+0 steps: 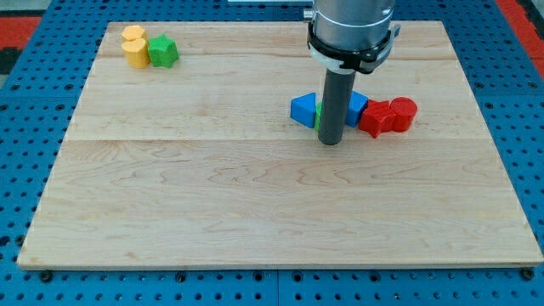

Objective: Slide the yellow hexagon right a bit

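Observation:
The yellow hexagon (133, 34) sits at the view's top left corner of the wooden board (212, 195). A second yellow block (135, 52) touches it just below, and a green block (162, 52) sits right of that one. My tip (331, 142) rests on the board near the middle right, far to the right of the yellow hexagon. It stands just in front of a blue triangular block (303, 110), a green block (318, 115) mostly hidden behind the rod, and a blue block (356, 106).
Two red blocks (375, 118) (403, 113) lie touching each other right of my tip. The arm's grey body (352, 30) hangs above the top middle of the board. Blue pegboard (34, 127) surrounds the board.

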